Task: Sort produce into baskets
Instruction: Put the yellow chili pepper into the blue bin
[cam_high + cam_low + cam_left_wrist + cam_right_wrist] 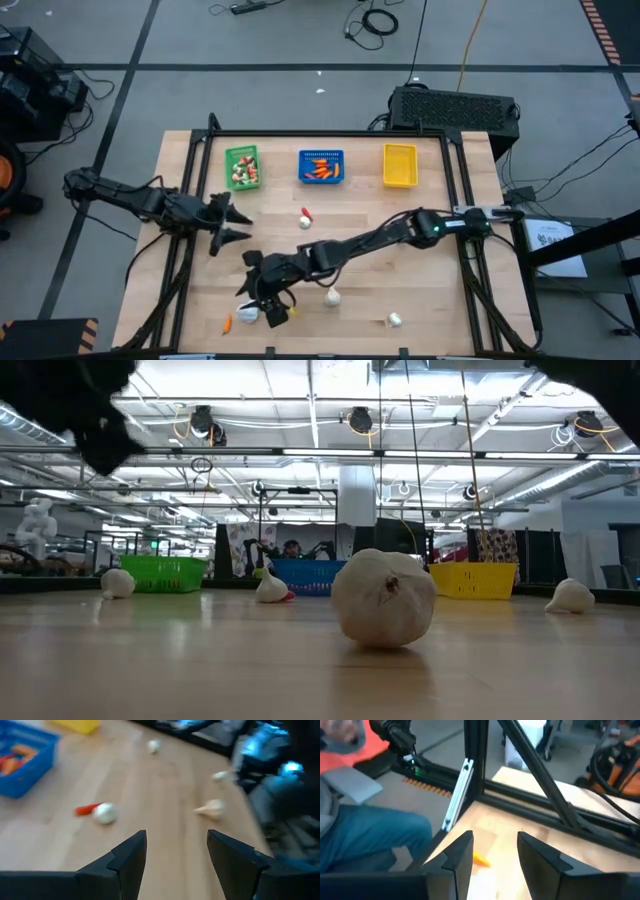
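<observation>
Three baskets stand in a row at the table's far side: green (242, 167) with mixed bits, blue (321, 167) with orange pieces, and yellow (399, 165). White garlic bulbs lie loose on the wood (333, 296) (395, 320), and one (306, 222) lies next to a red piece (85, 810). My right gripper (262, 305) is open at the near left, its fingers well above a white bulb (482, 882), beside an orange piece (481, 859). My left gripper (175, 865) is open and empty above the table's left middle.
A black frame rail (520, 795) runs along the table's edges, close to my right gripper. A seated person's leg (365, 832) shows beyond the near left corner. A large black box (455, 108) stands behind the table. Bare wood lies at the table's middle and right.
</observation>
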{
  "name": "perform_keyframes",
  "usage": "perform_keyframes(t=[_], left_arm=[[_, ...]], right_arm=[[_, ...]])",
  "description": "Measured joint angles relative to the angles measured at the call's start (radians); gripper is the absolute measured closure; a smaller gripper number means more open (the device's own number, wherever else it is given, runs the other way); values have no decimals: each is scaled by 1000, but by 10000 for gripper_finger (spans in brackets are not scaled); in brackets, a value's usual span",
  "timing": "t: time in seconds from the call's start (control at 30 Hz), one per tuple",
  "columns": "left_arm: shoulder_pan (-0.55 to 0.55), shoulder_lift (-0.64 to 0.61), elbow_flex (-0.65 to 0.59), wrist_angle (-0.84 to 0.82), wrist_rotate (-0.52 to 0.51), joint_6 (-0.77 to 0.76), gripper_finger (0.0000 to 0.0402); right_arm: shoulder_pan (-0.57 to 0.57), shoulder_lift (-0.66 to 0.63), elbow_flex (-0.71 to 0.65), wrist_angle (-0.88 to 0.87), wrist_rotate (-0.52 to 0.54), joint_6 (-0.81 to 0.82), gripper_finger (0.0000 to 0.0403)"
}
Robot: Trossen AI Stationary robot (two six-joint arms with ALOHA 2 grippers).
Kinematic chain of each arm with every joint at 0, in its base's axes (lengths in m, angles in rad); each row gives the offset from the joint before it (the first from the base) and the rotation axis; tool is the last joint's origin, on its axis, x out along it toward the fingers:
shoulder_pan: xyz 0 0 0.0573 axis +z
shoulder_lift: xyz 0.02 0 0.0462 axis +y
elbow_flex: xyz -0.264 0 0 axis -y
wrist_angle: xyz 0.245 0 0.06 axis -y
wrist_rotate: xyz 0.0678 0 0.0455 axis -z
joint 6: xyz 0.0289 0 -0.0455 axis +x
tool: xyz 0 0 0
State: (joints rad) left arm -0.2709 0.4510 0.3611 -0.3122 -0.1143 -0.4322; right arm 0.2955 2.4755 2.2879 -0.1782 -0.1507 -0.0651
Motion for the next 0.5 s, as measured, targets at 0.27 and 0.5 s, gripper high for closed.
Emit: perform_keyframes(t=[0.27, 0.5], left_arm=[[-241, 245, 261, -144, -10, -80, 208], [-504, 586, 348, -205, 126, -393, 217]], right_arm=[[25, -149, 4, -376, 127, 8, 257], [72, -159, 2, -541, 294, 76, 257]])
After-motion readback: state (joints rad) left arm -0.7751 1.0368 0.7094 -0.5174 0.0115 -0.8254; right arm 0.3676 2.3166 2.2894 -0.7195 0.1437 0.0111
